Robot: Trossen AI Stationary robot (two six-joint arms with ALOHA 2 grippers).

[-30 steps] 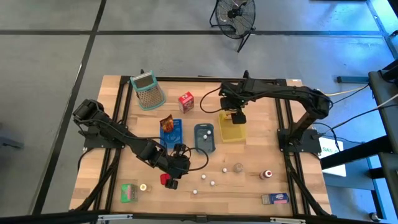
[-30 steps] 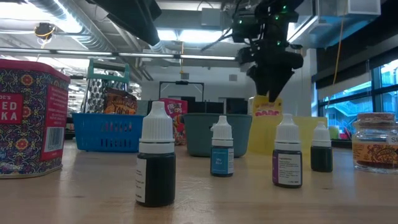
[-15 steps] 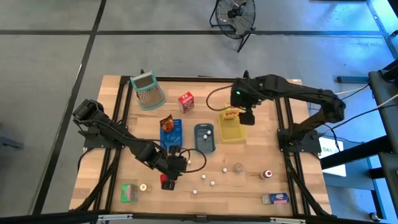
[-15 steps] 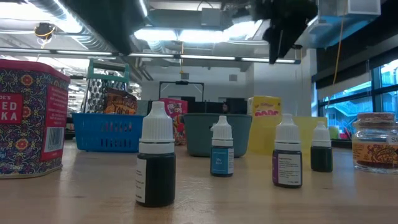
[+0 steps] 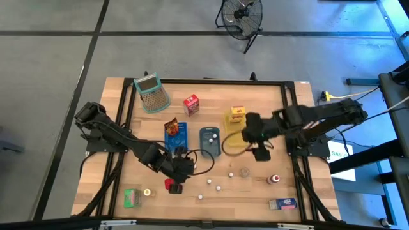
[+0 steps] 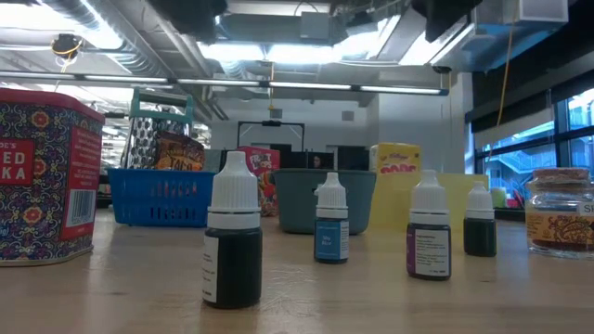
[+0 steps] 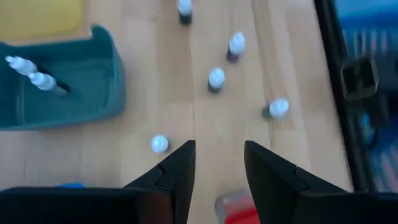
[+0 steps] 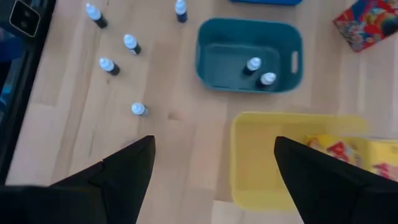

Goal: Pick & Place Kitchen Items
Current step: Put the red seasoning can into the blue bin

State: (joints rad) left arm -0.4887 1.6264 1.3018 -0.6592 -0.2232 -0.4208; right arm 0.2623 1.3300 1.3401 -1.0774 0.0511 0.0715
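My left gripper (image 7: pixel 217 165) hangs open over bare wood near the table's front, just beyond the red tin (image 5: pixel 171 185), which stands on its base (image 6: pixel 37 176). My right gripper (image 8: pixel 214 186) is open wide in the air over the near end of the yellow tray (image 8: pixel 292 155); the high view shows this gripper (image 5: pixel 254 139) beside the tray. A yellow carton (image 5: pixel 238 114) stands in that tray's far end. Two white-capped bottles (image 8: pixel 260 71) stand in the teal tray (image 8: pixel 211 37). Several more bottles (image 8: pixel 118 65) stand on the table.
A blue tray (image 5: pixel 177 135) holds a brown packet (image 5: pixel 170 126). The box grater (image 5: pixel 152 92) and a red carton (image 5: pixel 191 104) stand at the far left. A green carton (image 5: pixel 132 197), a blue carton (image 5: pixel 282 204), a jar (image 5: pixel 244 172) and a red-capped bottle (image 5: pixel 275 179) stand near the front edge.
My right gripper has risen from over the yellow tray's far end and swung toward the table's near right, staying open. The yellow carton stays standing in the tray.
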